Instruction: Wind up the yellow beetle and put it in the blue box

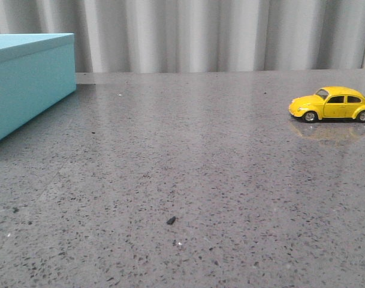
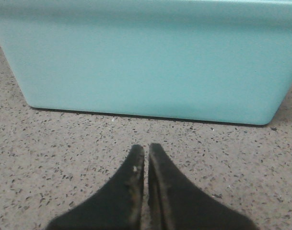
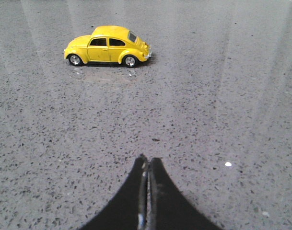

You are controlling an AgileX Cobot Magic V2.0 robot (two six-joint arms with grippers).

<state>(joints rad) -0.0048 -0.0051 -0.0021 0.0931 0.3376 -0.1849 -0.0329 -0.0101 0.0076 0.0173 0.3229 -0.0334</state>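
The yellow beetle (image 1: 331,104) stands on its wheels at the right of the grey speckled table, nose to the left. It also shows in the right wrist view (image 3: 107,45), well ahead of my right gripper (image 3: 147,161), which is shut and empty. The blue box (image 1: 27,78) stands at the far left with its lid on. In the left wrist view its turquoise side wall (image 2: 150,57) fills the scene just ahead of my left gripper (image 2: 146,147), which is shut and empty above the table. Neither gripper shows in the front view.
A grey corrugated curtain (image 1: 218,33) runs behind the table's far edge. A small dark speck (image 1: 171,221) lies on the tabletop near the front middle. A white fleck (image 3: 227,164) lies near my right gripper.
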